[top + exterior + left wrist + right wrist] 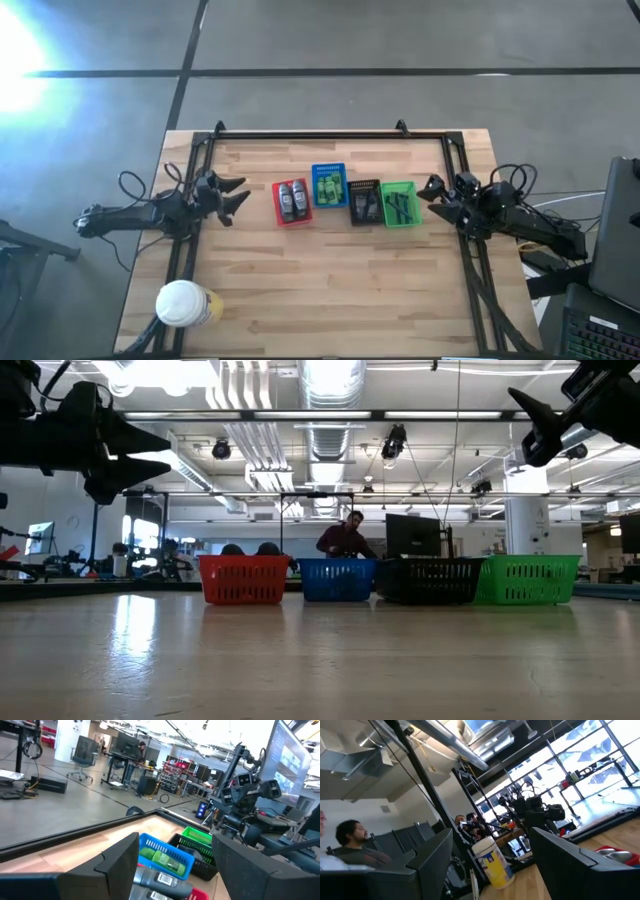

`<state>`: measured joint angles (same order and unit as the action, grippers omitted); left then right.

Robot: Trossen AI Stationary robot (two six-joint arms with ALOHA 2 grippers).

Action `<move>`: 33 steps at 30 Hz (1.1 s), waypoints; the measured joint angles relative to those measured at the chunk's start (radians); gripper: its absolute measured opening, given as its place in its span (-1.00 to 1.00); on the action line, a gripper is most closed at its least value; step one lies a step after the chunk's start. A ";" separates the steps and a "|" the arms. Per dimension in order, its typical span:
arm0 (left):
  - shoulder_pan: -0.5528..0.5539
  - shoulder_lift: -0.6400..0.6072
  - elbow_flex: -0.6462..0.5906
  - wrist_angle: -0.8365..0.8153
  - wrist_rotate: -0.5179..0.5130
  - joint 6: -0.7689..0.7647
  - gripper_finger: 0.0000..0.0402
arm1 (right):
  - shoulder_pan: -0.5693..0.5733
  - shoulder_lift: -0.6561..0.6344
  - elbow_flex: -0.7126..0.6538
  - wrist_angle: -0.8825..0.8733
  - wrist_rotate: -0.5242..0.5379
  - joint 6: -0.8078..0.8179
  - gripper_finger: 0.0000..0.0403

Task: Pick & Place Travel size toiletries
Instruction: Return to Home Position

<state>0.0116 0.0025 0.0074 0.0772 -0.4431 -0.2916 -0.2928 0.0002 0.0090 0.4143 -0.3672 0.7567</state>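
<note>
Wooden table (330, 290); toiletries (329, 187) lie binned between left gripper (243, 192) and right gripper (428, 197).

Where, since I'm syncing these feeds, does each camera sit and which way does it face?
High view: overhead, straight down on the table; both arms, left gripper and right gripper open either side of the row from red basket to green basket.
Low view: at table height, level across to that row; both grippers hang above.
Left wrist view: past its own fingers toward the blue basket and right arm.
Right wrist view: past its own fingers toward the white-lidded container and left arm.
Shared: high and low views both show the whole row.
</note>
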 joint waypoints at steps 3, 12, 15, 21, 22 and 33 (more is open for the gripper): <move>0.000 0.000 0.001 -0.001 0.000 0.000 0.27 | 0.000 0.000 0.000 -0.008 0.000 0.001 0.25; 0.000 0.000 0.002 -0.002 0.000 0.000 0.27 | 0.000 0.000 0.000 -0.016 0.000 0.000 0.17; 0.000 0.000 0.002 -0.002 0.000 0.000 0.27 | 0.000 0.000 0.000 -0.016 0.000 0.000 0.19; 0.000 0.000 0.002 -0.002 0.000 0.000 0.27 | 0.007 0.000 0.000 -0.015 0.001 0.000 0.28; 0.000 0.000 0.002 -0.002 0.000 0.000 0.27 | 0.015 0.000 0.000 -0.017 0.001 0.000 0.29; 0.000 0.000 0.003 -0.003 0.000 0.000 0.27 | 0.077 0.001 0.000 -0.042 0.000 0.000 0.46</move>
<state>0.0116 0.0025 0.0105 0.0746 -0.4427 -0.2916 -0.2153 0.0013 0.0090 0.3718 -0.3667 0.7566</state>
